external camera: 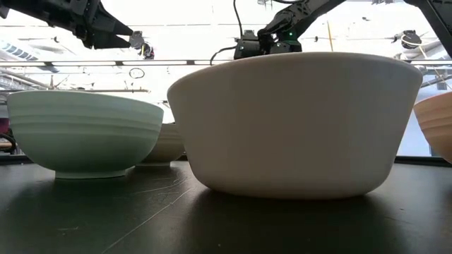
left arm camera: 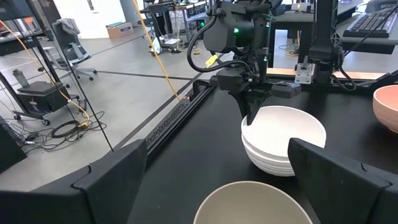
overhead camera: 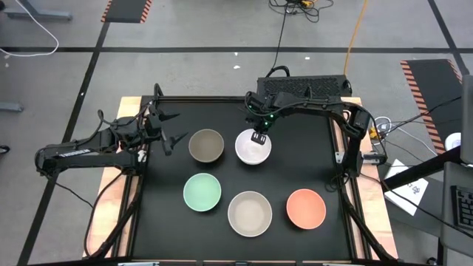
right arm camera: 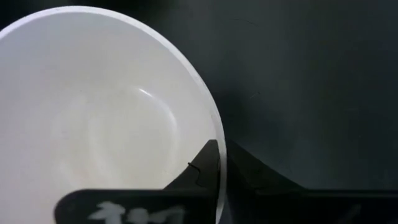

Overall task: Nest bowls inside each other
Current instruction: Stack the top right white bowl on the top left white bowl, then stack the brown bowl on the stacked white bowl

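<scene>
One white bowl stands at the far middle of the black table; in the left wrist view the white bowl shows ridges around its outside. My right gripper (overhead camera: 259, 137) is shut on it. The grey-brown bowl (overhead camera: 206, 145) stands on its base to the white bowl's left. The mint green bowl (overhead camera: 202, 191), cream-beige bowl (overhead camera: 250, 213) and salmon-orange bowl (overhead camera: 306, 208) stand in a nearer row. My left gripper (overhead camera: 171, 129) hovers open, left of the grey-brown bowl. My right gripper pinches the white bowl's rim (right arm camera: 219, 180) on its far side, one finger (right arm camera: 202, 168) inside the bowl and the other outside. The fingers come steeply from above, slanting in from the far side. The bowl sits upright on the black table.
A black box (overhead camera: 303, 86) with cables lies at the far edge. The table has wooden side rims (overhead camera: 126, 192). In the low view the cream-beige bowl (external camera: 293, 120) fills the foreground, with the mint green bowl (external camera: 81, 130) to its left.
</scene>
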Action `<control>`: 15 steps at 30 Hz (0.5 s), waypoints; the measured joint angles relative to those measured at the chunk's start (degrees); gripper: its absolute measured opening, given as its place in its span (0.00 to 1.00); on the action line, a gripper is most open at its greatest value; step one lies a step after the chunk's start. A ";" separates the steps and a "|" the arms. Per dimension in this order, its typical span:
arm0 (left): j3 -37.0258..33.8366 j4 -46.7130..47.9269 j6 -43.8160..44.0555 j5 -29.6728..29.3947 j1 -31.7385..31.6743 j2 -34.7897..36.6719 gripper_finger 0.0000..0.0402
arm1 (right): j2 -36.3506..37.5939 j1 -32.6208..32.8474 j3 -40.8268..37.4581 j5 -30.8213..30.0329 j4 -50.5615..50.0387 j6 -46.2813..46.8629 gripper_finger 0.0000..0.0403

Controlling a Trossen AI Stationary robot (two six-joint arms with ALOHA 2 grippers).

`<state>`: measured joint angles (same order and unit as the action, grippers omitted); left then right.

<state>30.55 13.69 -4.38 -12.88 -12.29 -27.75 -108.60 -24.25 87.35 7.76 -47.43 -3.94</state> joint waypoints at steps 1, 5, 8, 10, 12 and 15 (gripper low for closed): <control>0.00 0.00 0.00 0.02 0.01 0.00 0.98 | 0.00 0.00 -0.02 -0.01 0.05 0.00 0.04; 0.00 0.19 0.00 0.00 0.00 0.00 0.98 | 0.10 0.03 -0.09 -0.03 0.10 0.04 0.14; 0.00 0.33 0.00 0.00 0.00 0.00 0.98 | 0.42 0.26 -0.09 -0.05 0.57 0.06 0.23; 0.00 0.31 0.00 0.00 0.00 0.02 0.98 | 0.68 0.54 -0.09 -0.03 0.90 0.15 0.30; 0.00 0.31 -0.02 0.00 0.01 0.00 0.98 | 0.78 0.74 -0.09 -0.03 1.74 0.23 0.36; 0.00 0.31 -0.06 0.00 0.02 0.02 0.98 | 1.39 0.79 -0.11 0.14 2.36 -0.05 0.44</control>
<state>30.55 14.00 -4.45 -12.88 -12.27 -27.73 -107.20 -23.46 87.24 7.90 -45.07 -3.99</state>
